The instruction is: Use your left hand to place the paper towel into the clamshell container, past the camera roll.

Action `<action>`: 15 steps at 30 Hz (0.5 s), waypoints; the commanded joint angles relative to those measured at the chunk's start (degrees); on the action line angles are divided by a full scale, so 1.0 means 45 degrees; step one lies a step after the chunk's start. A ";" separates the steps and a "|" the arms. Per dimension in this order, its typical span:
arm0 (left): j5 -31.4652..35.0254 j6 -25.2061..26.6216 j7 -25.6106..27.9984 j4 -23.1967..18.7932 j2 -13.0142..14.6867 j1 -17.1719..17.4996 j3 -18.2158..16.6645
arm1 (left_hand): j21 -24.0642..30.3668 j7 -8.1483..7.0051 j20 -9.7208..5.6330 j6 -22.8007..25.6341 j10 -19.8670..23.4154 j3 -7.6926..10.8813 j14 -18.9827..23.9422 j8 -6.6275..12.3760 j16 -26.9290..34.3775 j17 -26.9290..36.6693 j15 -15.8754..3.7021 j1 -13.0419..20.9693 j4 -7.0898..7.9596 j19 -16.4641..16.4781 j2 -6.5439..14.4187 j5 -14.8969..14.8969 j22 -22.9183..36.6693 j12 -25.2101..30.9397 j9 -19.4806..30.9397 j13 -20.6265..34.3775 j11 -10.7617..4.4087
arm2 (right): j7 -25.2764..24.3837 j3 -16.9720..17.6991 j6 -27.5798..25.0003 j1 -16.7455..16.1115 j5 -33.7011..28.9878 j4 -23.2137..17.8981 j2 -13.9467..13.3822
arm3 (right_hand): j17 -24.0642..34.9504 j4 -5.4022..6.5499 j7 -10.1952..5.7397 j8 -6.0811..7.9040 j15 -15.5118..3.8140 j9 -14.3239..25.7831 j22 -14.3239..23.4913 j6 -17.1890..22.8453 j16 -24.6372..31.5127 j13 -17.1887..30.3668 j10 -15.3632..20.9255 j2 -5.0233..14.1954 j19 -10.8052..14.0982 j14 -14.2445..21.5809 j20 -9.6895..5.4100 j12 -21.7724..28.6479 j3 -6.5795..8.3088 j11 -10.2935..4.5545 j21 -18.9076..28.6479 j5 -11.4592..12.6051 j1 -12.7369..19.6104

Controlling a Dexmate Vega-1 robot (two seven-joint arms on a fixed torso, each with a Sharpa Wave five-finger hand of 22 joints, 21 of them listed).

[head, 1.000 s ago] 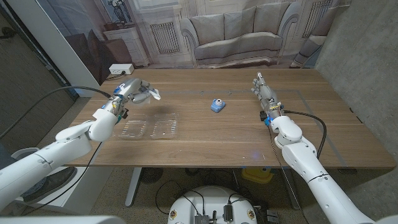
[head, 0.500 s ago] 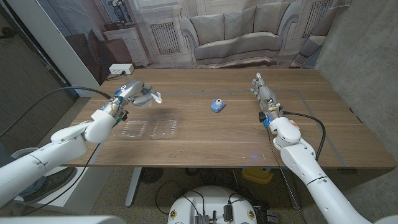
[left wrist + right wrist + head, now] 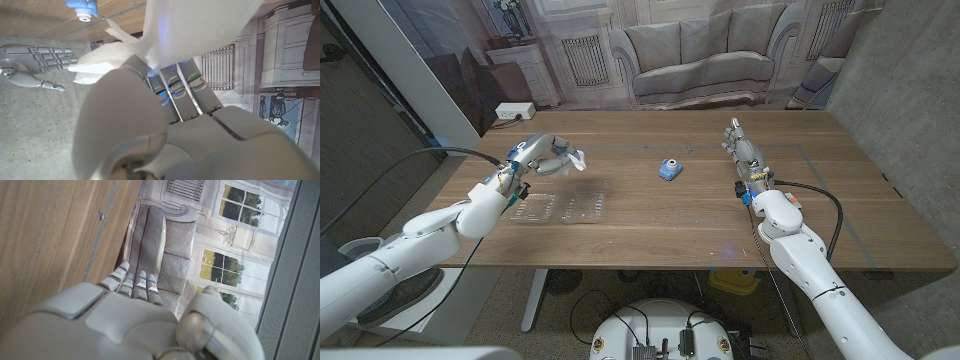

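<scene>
— Where is the paper towel point(image 3: 574, 159)?
— The left hand point(image 3: 542, 153) holds it up in the air, fingers wrapped round it. It is above the wooden table point(image 3: 670, 220), just behind the open clamshell container point(image 3: 560, 207).
— And the camera roll point(image 3: 669, 170)?
— The little blue thing, I think. It sits well apart, near the middle.
— The right hand point(image 3: 742, 149)?
— Fingers out straight, holding nothing.

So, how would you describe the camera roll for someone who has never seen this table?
Look at the wooden table, near its middle toward the far edge. The camera roll is the small blue and white object lying there alone, apart from the clear clamshell container.
</scene>
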 commanded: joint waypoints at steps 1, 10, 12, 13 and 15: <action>0.0091 -0.1209 -0.0417 0.0462 -0.0349 -0.0324 0.0282 | 0.0134 -0.0003 -0.0351 0.0118 0.0076 0.0012 -0.0127 0.0014 -0.0056 0.0077 -0.0723 0.0046 0.0036 -0.0099 0.0011 0.0007 -0.0005 -0.0043 0.0024 0.0062 0.0064 | -0.0076 -0.0005 -0.0158 -0.0036 -0.0041 -0.0078 0.0024 | 0.0027 -0.0067 0.0048 0.0002 -0.0003 0.0027 0.0054 0.0068 -0.0005 0.0029 0.0111 0.0070 0.0103 0.0064 -0.0142 -0.0023 0.0016 0.0011 -0.0072 -0.0012 0.0029; 0.0446 -0.1132 -0.0918 -0.0232 -0.0067 -0.0116 0.0115 | 0.0187 -0.0012 -0.0353 0.0169 0.0132 0.0002 -0.0070 0.0006 -0.0060 0.0129 -0.0722 0.0018 0.0044 -0.0109 -0.0031 0.0014 -0.0017 -0.0118 0.0018 0.0027 0.0055 | -0.0021 0.0052 -0.0024 -0.0048 -0.0012 -0.0063 0.0013 | 0.0028 -0.0069 0.0043 -0.0003 0.0000 0.0027 0.0055 0.0055 -0.0004 0.0029 0.0107 0.0074 0.0106 0.0064 -0.0139 -0.0026 0.0009 0.0014 -0.0090 -0.0013 0.0023; 0.0590 -0.1066 -0.0950 -0.0380 -0.0002 -0.0027 0.0058 | 0.0194 -0.0017 -0.0357 0.0174 0.0131 0.0001 -0.0065 0.0004 -0.0062 0.0136 -0.0731 0.0016 0.0043 -0.0110 -0.0036 0.0015 -0.0019 -0.0123 0.0018 0.0037 0.0052 | 0.0005 0.0051 -0.0015 -0.0041 -0.0003 -0.0050 0.0008 | 0.0028 -0.0070 0.0042 -0.0002 0.0007 0.0027 0.0055 0.0056 -0.0006 0.0029 0.0104 0.0076 0.0108 0.0060 -0.0139 -0.0027 0.0007 0.0014 -0.0093 -0.0013 0.0022; 0.0642 -0.1021 -0.0951 -0.0447 0.0024 0.0031 0.0020 | 0.0197 -0.0016 -0.0352 0.0161 0.0137 0.0000 -0.0072 -0.0005 -0.0068 0.0141 -0.0730 0.0011 0.0046 -0.0120 -0.0038 0.0016 -0.0020 -0.0125 0.0018 0.0044 0.0056 | 0.0023 0.0049 -0.0028 -0.0038 0.0002 -0.0050 -0.0003 | 0.0028 -0.0070 0.0043 -0.0003 0.0001 0.0027 0.0055 0.0053 -0.0004 0.0029 0.0099 0.0077 0.0107 0.0064 -0.0138 -0.0029 0.0007 0.0016 -0.0097 -0.0013 0.0021; 0.0597 -0.0929 -0.1059 -0.0560 0.0080 0.0138 -0.0052 | 0.0205 -0.0014 -0.0352 0.0160 0.0142 0.0000 -0.0073 -0.0010 -0.0074 0.0150 -0.0734 0.0007 0.0048 -0.0123 -0.0040 0.0017 -0.0021 -0.0137 0.0017 0.0042 0.0048 | 0.0030 0.0050 -0.0027 -0.0039 0.0010 -0.0043 -0.0001 | 0.0028 -0.0071 0.0049 0.0000 0.0005 0.0027 0.0056 0.0063 -0.0006 0.0029 0.0100 0.0079 0.0108 0.0058 -0.0138 -0.0029 0.0005 0.0016 -0.0101 -0.0013 0.0020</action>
